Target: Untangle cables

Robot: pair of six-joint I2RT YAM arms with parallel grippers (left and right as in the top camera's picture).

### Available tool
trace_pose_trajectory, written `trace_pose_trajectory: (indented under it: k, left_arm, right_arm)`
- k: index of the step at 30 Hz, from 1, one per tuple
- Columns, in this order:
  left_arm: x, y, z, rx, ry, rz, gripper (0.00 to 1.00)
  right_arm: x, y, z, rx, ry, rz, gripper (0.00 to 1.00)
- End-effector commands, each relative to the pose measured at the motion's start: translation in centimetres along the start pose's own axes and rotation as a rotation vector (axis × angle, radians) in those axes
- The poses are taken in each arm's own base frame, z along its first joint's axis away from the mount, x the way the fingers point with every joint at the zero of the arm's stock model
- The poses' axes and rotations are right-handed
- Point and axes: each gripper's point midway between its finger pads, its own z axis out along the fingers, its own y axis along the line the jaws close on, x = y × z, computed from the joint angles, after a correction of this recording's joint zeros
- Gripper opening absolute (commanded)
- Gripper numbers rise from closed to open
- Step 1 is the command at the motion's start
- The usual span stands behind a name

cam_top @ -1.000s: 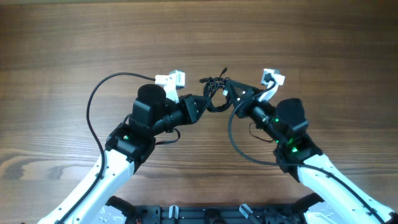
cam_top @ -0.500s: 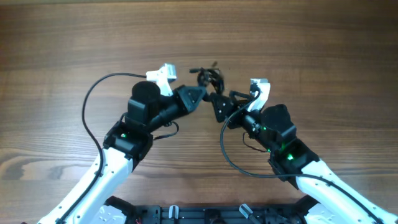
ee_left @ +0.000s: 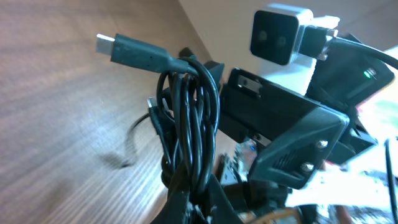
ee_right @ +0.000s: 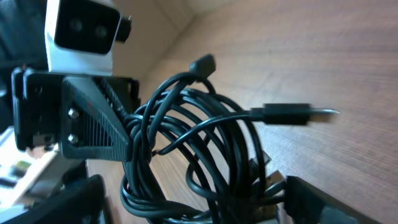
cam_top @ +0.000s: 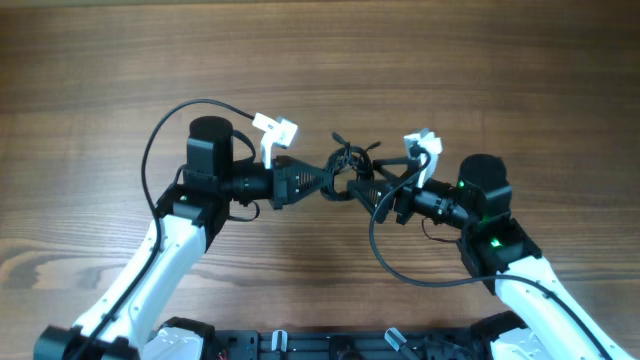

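A tangled bundle of black cables (cam_top: 350,162) hangs well above the table between the two arms. My left gripper (cam_top: 326,183) is shut on its left side; in the left wrist view its fingers (ee_left: 186,199) pinch the coil (ee_left: 189,124), and a plug (ee_left: 127,51) sticks out at the top. My right gripper (cam_top: 373,193) stands open, its fingers wide apart on either side of the bundle (ee_right: 199,149). In the right wrist view one finger (ee_right: 329,202) shows at the lower right. Another plug (ee_right: 292,114) points to the right.
The wooden table (cam_top: 320,60) stretches out beyond the arms. Each arm's own black lead loops beside it, one (cam_top: 150,170) at the left and one (cam_top: 385,255) at the right. The white wrist cameras (cam_top: 275,130) (cam_top: 420,145) flank the bundle.
My right gripper has gone from shut to open, releasing the cables. Both arms have swung so that the grippers face each other, the left still holding the bundle.
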Motion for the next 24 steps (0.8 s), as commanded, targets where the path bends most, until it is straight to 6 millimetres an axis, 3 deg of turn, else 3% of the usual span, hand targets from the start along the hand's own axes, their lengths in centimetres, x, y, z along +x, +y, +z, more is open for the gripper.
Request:
trace_pose_trajectory:
  k: [1, 2, 4, 6, 8, 9, 11, 14, 17, 20, 22, 24]
  left_arm:
    - [0.8, -0.8, 0.3, 0.116, 0.06, 0.007, 0.04]
    - [1.0, -0.6, 0.4, 0.118, 0.066, -0.006, 0.04]
    - [1.0, -0.4, 0.5, 0.116, 0.067, -0.017, 0.06]
    - [0.9, -0.2, 0.5, 0.102, 0.064, -0.05, 0.06]
    - [0.4, 1.3, 0.6, 0.015, 0.032, -0.159, 0.38]
    - [0.1, 2.0, 0.6, -0.028, 0.011, -0.224, 0.62]
    - [-0.3, 3.2, 0.6, -0.091, -0.026, -0.347, 0.7]
    - [0.0, 4.6, 2.2, -0.22, -0.082, -0.553, 0.67]
    - [-0.5, 3.6, 5.3, -0.284, -0.168, -0.548, 0.68]
    - [-1.6, 3.8, 6.2, -0.349, -0.291, -0.559, 0.62]
    - [-1.8, 4.1, 6.4, -0.393, -0.345, -0.546, 0.49]
    - [-2.1, 3.6, 6.8, -0.388, -0.364, -0.522, 0.22]
  right_arm:
    - [0.4, 0.9, 0.4, -0.079, 0.035, -0.066, 0.74]
    - [0.0, 1.3, 0.3, -0.095, 0.022, -0.083, 0.51]
    - [-0.1, 1.6, 0.3, -0.113, 0.019, -0.09, 0.2]
    - [0.2, 1.1, 0.4, -0.089, 0.027, -0.069, 0.04]
    - [-1.1, -1.7, 0.4, 0.071, -0.051, 0.169, 0.04]
    - [-1.8, -3.2, 0.2, 0.148, -0.11, 0.306, 0.04]
    - [-2.8, -5.4, -0.5, 0.25, -0.226, 0.541, 0.04]
    - [-3.5, -6.8, -1.1, 0.305, -0.316, 0.682, 0.04]
    - [-2.8, -7.2, -1.1, 0.326, -0.296, 0.701, 0.04]
    - [-2.0, -6.9, -0.8, 0.314, -0.251, 0.715, 0.04]
    - [-1.6, -6.1, -0.5, 0.274, -0.211, 0.714, 0.05]
    - [-1.5, -5.4, -0.2, 0.239, -0.186, 0.698, 0.04]
